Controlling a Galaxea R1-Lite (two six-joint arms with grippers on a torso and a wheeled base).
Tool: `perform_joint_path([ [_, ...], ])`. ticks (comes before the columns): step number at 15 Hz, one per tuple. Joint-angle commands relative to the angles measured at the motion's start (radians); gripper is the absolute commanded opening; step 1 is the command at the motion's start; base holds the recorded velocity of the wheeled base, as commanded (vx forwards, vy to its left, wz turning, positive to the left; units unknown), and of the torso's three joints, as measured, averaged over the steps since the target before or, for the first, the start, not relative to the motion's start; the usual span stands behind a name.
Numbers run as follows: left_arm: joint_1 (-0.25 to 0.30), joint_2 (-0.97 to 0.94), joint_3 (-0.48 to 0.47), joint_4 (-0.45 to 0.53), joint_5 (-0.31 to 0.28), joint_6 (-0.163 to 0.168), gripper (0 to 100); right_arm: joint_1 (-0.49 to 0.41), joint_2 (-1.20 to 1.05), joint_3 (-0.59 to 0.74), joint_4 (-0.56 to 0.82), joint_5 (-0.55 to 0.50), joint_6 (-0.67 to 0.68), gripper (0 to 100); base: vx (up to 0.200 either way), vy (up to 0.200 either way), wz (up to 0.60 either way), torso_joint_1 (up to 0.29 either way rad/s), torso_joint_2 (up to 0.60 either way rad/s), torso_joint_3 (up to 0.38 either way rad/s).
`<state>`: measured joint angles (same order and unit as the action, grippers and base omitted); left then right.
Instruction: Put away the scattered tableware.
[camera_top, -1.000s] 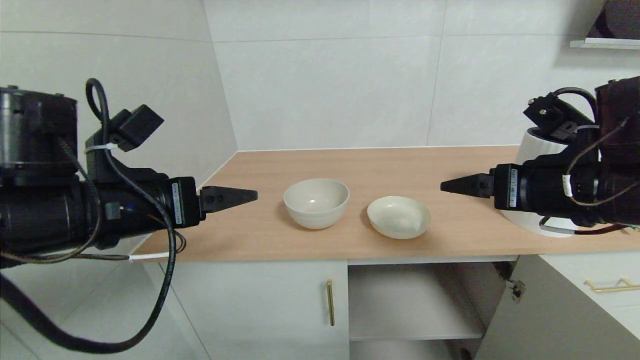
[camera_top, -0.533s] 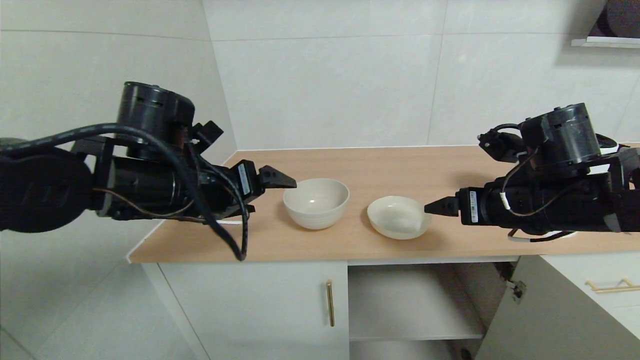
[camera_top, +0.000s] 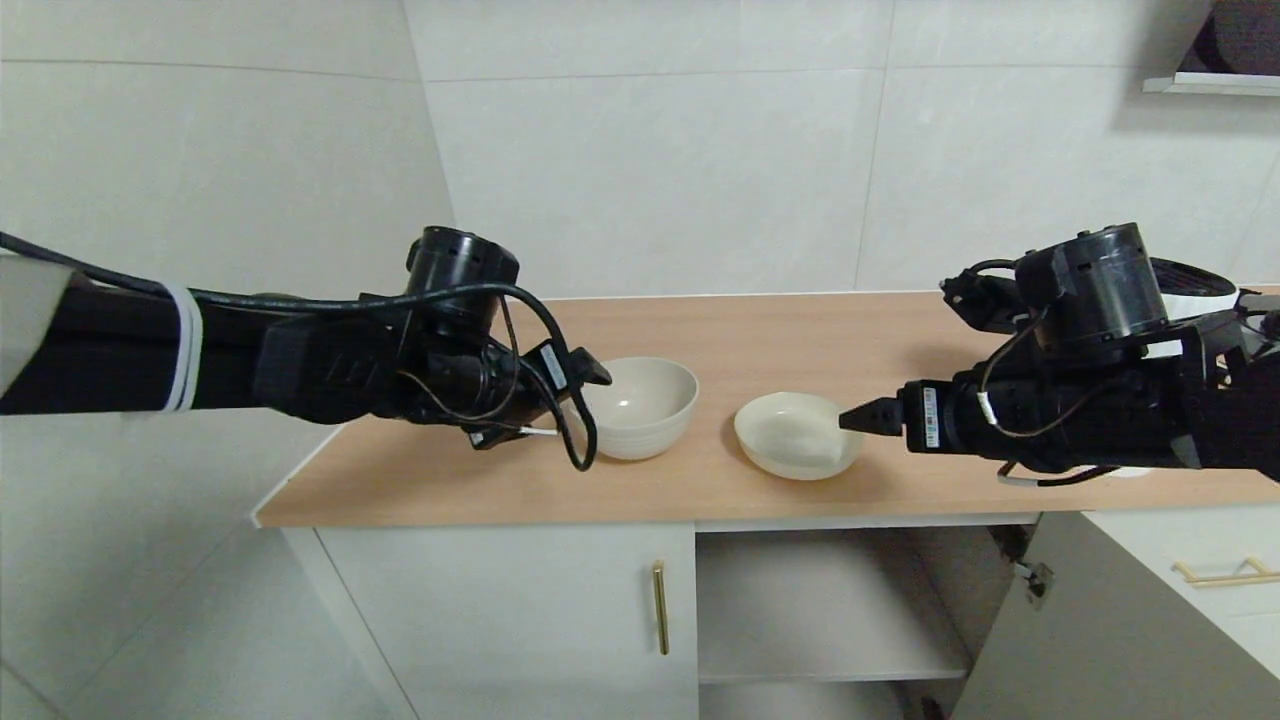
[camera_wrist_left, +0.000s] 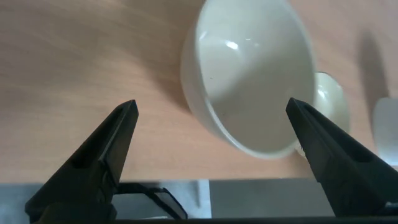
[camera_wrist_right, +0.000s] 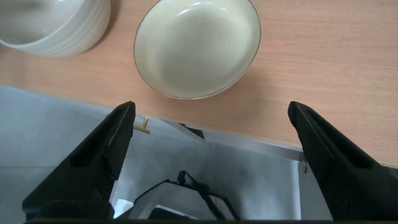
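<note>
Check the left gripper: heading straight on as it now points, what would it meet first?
Most likely the deeper bowl: the open left gripper points at it from just beside its rim. Height is unclear, so it might straddle rather than strike it.

A wooden worktop (camera_top: 760, 330) is set against a white tiled wall (camera_top: 660, 150). Beneath it, a white cabinet door (camera_top: 520, 620) with a brass handle (camera_top: 660, 606) is kept shut. Just beside it a compartment is left open, and a shelf (camera_top: 830, 665) is seen inside. A brass drawer handle (camera_top: 1225, 572) is seen farther right.
</note>
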<state>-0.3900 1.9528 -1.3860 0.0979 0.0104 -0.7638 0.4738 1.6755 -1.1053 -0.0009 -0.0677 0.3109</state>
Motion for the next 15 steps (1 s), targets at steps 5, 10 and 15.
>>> perform_joint_path([
  [5, 0.0, 0.074, -0.019, -0.001, -0.003, -0.009, 0, 0.002, -0.007, 0.002, -0.002, -0.001, -0.001, 100, 0.0, 0.0, 0.0, 0.0, 0.0, 0.0],
  [10, 0.0, 0.063, -0.021, -0.001, -0.004, -0.011, 0, 0.0, -0.007, 0.002, -0.002, -0.001, -0.003, 100, 0.0, 0.0, 0.0, 0.0, 0.0, 0.0],
  [15, -0.001, 0.003, -0.001, 0.008, -0.03, -0.011, 0, 0.003, 0.125, -0.065, 0.001, -0.159, 0.04, 100, 0.0, 0.0, 0.0, 0.0, 0.0, 0.0],
])
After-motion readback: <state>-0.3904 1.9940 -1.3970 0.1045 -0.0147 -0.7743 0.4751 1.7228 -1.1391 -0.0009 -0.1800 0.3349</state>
